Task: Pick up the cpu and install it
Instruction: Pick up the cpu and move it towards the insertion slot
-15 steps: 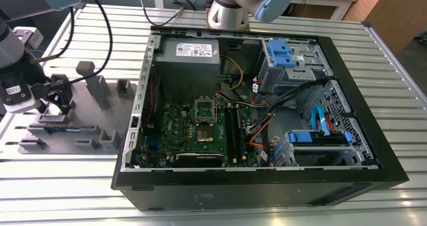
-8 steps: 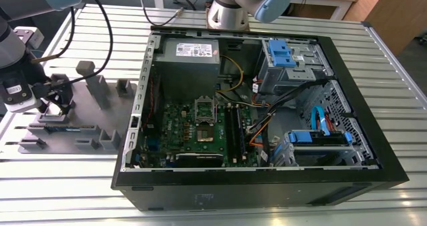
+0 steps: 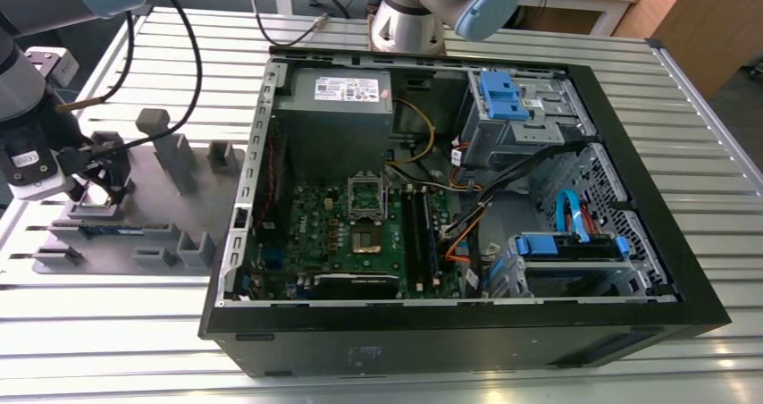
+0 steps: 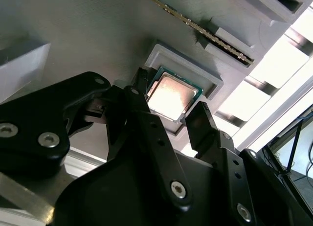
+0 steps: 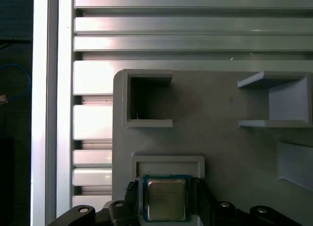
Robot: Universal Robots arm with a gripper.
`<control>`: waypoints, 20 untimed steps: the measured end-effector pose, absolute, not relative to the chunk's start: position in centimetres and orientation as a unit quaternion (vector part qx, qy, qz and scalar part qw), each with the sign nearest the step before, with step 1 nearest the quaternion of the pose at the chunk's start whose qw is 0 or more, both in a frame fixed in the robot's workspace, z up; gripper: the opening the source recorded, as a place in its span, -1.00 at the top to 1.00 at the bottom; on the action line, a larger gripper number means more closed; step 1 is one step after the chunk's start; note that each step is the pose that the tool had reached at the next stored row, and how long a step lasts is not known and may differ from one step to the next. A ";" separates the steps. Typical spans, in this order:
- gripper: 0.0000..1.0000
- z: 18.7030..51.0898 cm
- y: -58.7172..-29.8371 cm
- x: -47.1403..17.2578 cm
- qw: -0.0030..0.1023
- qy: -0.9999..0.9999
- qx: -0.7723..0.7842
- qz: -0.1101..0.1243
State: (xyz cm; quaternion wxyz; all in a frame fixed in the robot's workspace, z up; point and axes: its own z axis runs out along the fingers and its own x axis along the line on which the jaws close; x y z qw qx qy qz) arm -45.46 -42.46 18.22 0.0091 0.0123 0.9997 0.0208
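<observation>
Fingers of the gripper open beside two opposite edges of the cpu, silvery top up, seated in a shallow square pocket of the grey holder tray. Tray flat on the slatted tabletop, at the exterior view's left, just beside the open computer case; motherboard inside the case, well apart from the cpu. Not yet lifted, judging by the pocket rim close around the cpu in both wrist views. Likely hazards from here: slip or tilt, owing to a hold on thin edges only; a snag on the raised pocket rim, owing to a lift off square; a drop on the way to the case, owing to a weak or off-centre grip.
</observation>
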 end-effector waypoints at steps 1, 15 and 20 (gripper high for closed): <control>-0.18 18.2 -42.5 -45.5 0.009 1.000 0.012 0.021; -0.18 18.3 -42.5 -45.5 0.009 1.000 0.012 0.018; -0.18 18.3 -42.5 -45.5 0.009 1.000 0.012 0.017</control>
